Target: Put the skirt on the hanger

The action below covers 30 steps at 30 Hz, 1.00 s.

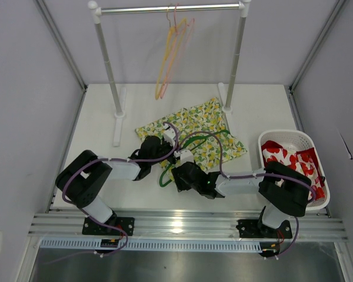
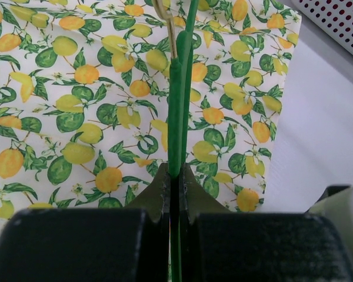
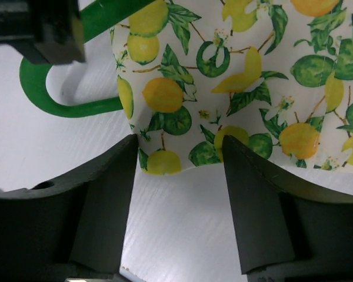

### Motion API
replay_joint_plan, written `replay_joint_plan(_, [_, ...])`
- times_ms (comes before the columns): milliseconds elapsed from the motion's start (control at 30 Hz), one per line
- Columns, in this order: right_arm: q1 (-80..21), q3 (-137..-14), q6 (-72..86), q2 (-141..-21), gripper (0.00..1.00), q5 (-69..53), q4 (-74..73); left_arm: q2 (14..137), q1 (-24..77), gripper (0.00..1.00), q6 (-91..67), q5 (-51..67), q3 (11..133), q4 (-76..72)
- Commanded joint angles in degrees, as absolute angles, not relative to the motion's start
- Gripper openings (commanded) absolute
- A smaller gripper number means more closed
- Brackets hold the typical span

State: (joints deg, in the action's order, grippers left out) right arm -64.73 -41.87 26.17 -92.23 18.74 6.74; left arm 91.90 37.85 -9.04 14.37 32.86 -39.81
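At the left pincer point(image 2: 175, 176): clenched on the green hanger point(image 2: 175, 106), whose thin rod runs straight out from between the shut fingers.
Hanger: lies low over the cloth ahead of the left pincer; its curved end shows up and to the left of the right pincer's fingers.
Skirt point(image 1: 206, 126): white with a lemon and leaf print, spread flat on the table point(image 1: 100, 117), under and beyond the left pincer, with its near hem just past the right pincer's fingertips.
Right pincer point(image 3: 176, 153): released, jaws apart and holding nothing; a corner of the hem sits in the gap, close to the left finger, and whether it touches cannot be told.
Basket point(image 1: 288, 136): white, well off to the right pincer's right, with red and white cloth inside.
Rack point(image 1: 170, 9): stands far beyond both pincers, with pale hangers point(image 1: 170, 59) on its bar.
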Motion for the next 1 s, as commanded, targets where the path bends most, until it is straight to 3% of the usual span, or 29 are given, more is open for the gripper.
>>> replay_joint_plan(0, [-66.4,-45.2,25.3,-95.0,0.6,24.3,8.9,94.8,37.8,0.0,-6.3,16.5,32.3,-32.3])
replay_joint_plan(200, [-66.6,-45.5,26.9,-94.6,0.21,24.5,6.2,95.0,37.7,0.0,-6.4,16.3,32.6,-32.3])
replay_joint_plan(267, [-66.7,-45.5,27.2,-93.6,0.18,23.5,4.7,94.9,37.5,0.0,-6.6,15.5,32.6,-32.4])
replay_joint_plan(967, [-73.3,-42.1,34.0,-81.1,0.16,20.7,-10.6,95.2,34.5,0.0,-9.2,7.7,35.2,-29.8])
